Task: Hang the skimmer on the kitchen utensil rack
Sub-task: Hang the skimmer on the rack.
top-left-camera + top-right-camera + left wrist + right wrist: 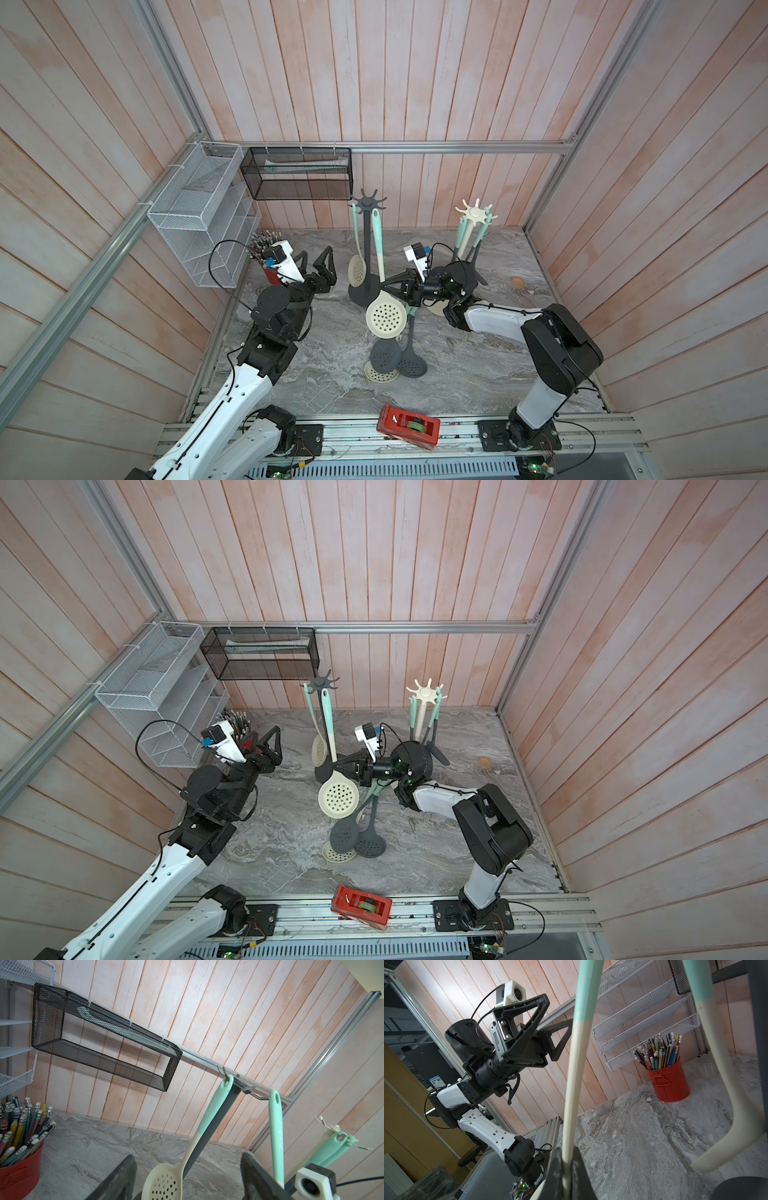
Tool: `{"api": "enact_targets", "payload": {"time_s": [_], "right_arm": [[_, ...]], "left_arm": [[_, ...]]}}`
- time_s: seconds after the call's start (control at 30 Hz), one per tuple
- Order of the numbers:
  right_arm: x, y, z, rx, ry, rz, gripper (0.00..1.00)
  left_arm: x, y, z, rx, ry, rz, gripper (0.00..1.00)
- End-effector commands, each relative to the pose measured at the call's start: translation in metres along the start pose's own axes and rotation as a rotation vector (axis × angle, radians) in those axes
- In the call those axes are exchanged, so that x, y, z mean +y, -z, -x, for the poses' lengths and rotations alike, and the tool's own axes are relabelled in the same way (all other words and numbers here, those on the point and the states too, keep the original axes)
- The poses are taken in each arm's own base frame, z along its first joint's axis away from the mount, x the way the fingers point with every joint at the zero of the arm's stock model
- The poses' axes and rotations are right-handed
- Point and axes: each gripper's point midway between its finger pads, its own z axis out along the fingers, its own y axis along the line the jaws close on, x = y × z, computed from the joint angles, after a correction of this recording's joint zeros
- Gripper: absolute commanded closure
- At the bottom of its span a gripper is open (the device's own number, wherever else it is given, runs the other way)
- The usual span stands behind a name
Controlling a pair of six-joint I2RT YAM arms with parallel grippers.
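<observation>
one skimmer (385,318) stood upright beside the rack (367,245), its stem pinched by the right gripper (388,286), seemingly for hooking, the left gripper (318,255) spread wide near it.

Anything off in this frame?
Two things. A red box sits skewed across the front rail, off the table. And three skimmers lie in a crossed heap on the table near the dark rack, heads overlapping, not hung.

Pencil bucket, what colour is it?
The pencil bucket is red, clearest in the right wrist view.
</observation>
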Motion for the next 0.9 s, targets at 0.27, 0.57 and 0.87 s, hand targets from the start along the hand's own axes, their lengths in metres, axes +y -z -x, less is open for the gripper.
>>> {"api": "enact_targets", "payload": {"time_s": [0.27, 0.57, 0.87], "right_arm": [[0.0034, -0.0048, 0.0104, -0.004, 0.023, 0.044, 1.0], [0.0018, -0.0054, 0.0076, 0.002, 0.009, 0.053, 1.0], [-0.0001, -0.005, 0.0066, 0.0, -0.017, 0.072, 1.0]], "left_arm": [[0.0027, -0.0025, -0.0069, 0.011, 0.001, -0.006, 0.21], [0.0022, -0.002, -0.0061, 0.01, 0.006, -0.01, 0.22], [0.0028, -0.0013, -0.0047, 0.006, 0.006, -0.008, 0.22]]}}
